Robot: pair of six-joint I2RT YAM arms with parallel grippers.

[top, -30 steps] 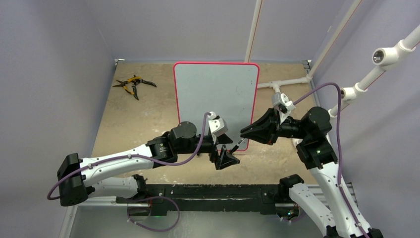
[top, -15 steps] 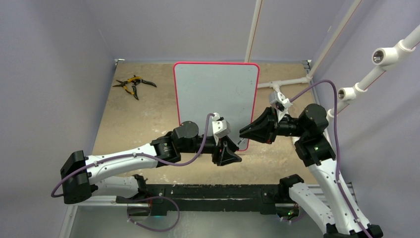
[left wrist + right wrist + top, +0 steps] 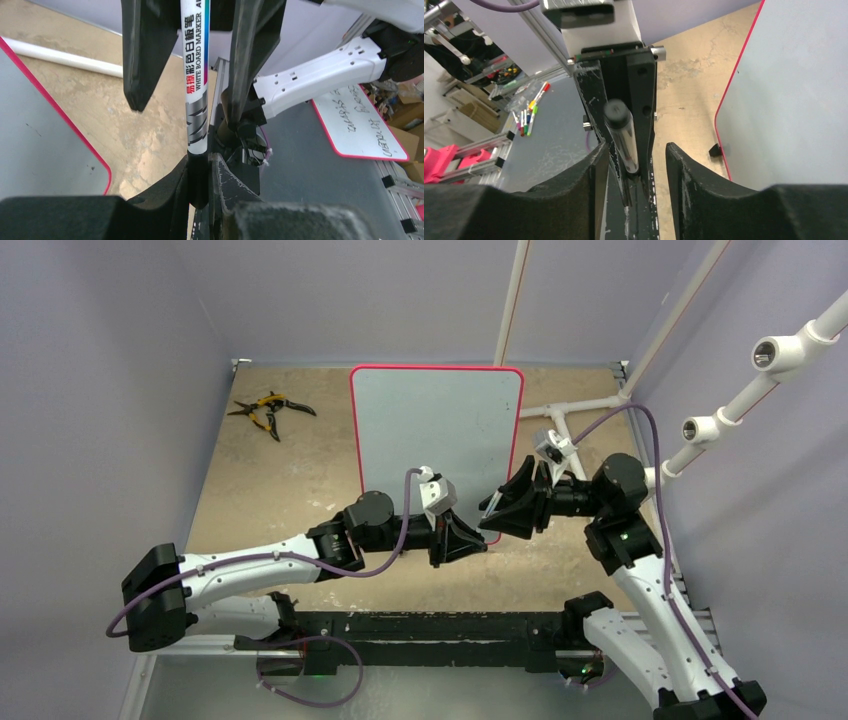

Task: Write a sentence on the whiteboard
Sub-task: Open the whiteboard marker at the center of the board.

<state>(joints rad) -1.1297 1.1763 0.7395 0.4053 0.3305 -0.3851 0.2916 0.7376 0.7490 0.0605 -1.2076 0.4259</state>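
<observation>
Whiteboard point(image 3: 435, 430) stands upright mid-table point(image 3: 290, 480), blank afaict. Left tool point(image 3: 200, 169) is clenched on the marker point(image 3: 196, 75) at its black end; right tool point(image 3: 636, 150) gapes, fingers either side of the barrel. Marker's prob light, stiff, slick plastic, so grab mid-barrel. Board prob tips if pressed hard.

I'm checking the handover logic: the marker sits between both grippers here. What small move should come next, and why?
Probably close the right gripper on the white barrel of the whiteboard marker. Its fingers straddle the barrel, open and apart from it, while the left gripper is shut on the marker's black end, and the whiteboard looks blank.
</observation>
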